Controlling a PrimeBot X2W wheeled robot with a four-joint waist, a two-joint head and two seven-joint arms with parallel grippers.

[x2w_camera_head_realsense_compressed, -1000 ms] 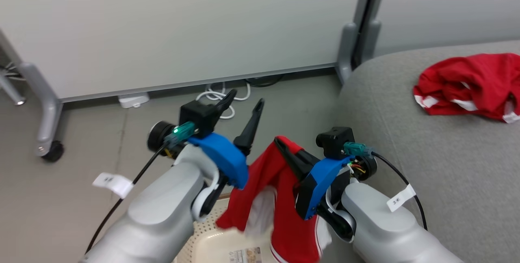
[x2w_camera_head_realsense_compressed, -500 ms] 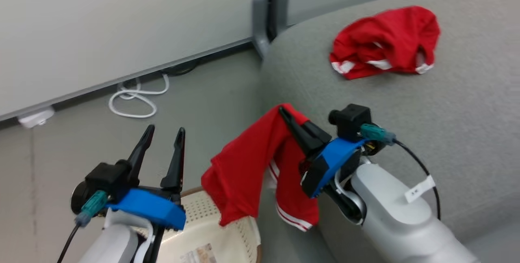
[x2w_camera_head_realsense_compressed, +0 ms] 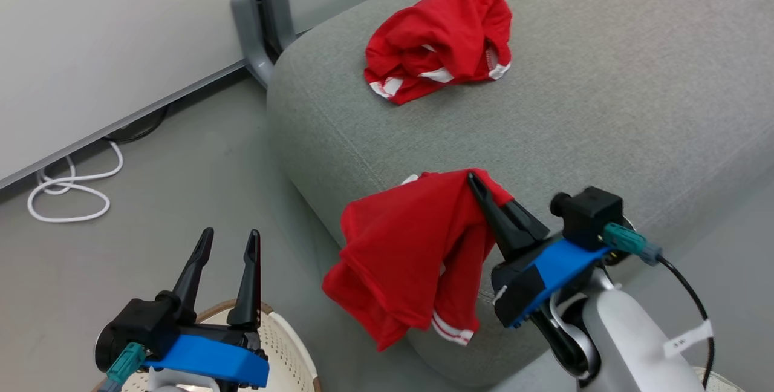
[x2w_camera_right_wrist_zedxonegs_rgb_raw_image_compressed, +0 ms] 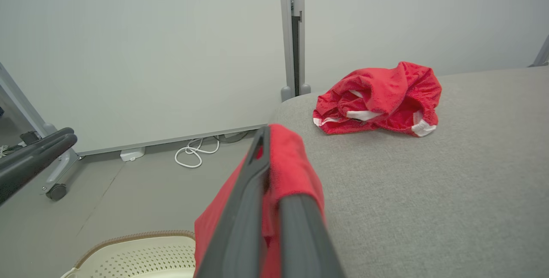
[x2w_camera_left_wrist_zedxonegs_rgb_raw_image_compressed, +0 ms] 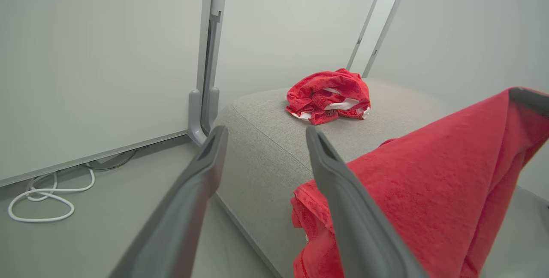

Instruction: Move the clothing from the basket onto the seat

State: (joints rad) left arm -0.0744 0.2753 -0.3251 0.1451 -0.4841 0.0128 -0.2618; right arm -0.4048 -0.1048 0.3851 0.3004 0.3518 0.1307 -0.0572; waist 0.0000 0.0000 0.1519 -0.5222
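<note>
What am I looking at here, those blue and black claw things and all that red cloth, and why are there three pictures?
This is a two-armed robot. One picture looks down from its head; the other two come from cameras on its wrists, each looking along that arm's fingers. The right gripper is shut on a red garment, held up by the near corner of the grey seat. The left gripper is open and empty, near the cream basket. A second red garment lies crumpled on the seat.

the basket [x2w_camera_head_realsense_compressed: 288,349] is cut off by the head view's bottom edge and partly hidden behind the left gripper [x2w_camera_head_realsense_compressed: 231,235], so its contents cannot be told.
</note>
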